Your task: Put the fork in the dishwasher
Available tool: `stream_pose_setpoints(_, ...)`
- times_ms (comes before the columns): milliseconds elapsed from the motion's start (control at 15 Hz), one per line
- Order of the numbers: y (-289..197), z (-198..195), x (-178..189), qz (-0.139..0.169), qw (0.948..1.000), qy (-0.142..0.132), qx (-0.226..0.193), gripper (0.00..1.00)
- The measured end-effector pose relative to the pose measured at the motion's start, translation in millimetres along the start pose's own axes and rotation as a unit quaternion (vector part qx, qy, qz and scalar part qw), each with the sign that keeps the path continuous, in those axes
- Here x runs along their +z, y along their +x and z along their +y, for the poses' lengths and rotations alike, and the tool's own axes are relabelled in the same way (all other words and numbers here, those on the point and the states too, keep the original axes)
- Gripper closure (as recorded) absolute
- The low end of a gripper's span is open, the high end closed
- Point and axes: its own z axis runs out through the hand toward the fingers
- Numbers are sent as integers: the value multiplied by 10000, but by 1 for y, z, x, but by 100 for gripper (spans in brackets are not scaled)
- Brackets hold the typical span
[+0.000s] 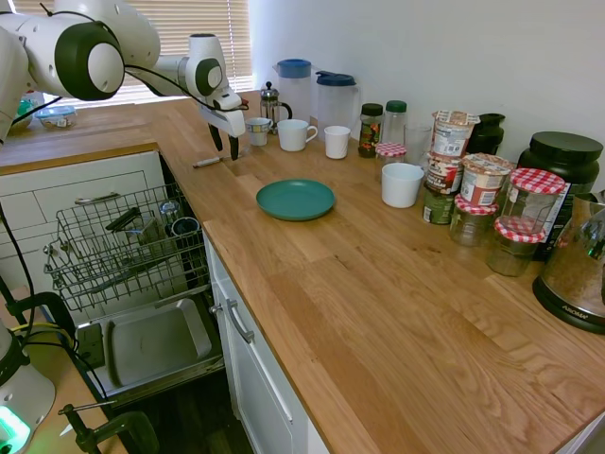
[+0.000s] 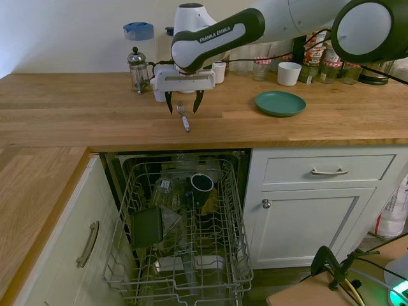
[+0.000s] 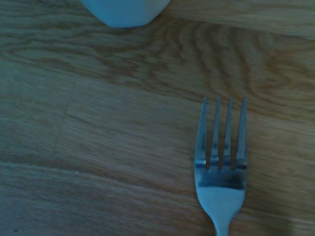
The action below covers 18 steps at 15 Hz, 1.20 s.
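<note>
While the gripper hovers wide open and empty, the fork lies flat on the wooden counter, tines between the fingertips, handle toward the dishwasher.

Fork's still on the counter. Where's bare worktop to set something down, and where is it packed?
Bare: the wide wood in front of the teal plate toward the near edge, and the strip between the fork and that plate. Crowded: the back wall, from the pitchers and mugs to the jars. The open gripper hovers over the fork.
</note>
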Motion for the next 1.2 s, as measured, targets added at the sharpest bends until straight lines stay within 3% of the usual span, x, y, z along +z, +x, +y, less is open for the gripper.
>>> stream_pose_setpoints(67,1,-1,2,-5,10000,-27,-3,0)
stream_pose_setpoints(133,1,-1,3,-3,10000,-34,-3,100)
stream_pose_setpoints(667,-2,-3,6,24,9999,-103,-28,100)
stream_pose_setpoints(1200,-2,0,7,-35,9992,-395,15,100)
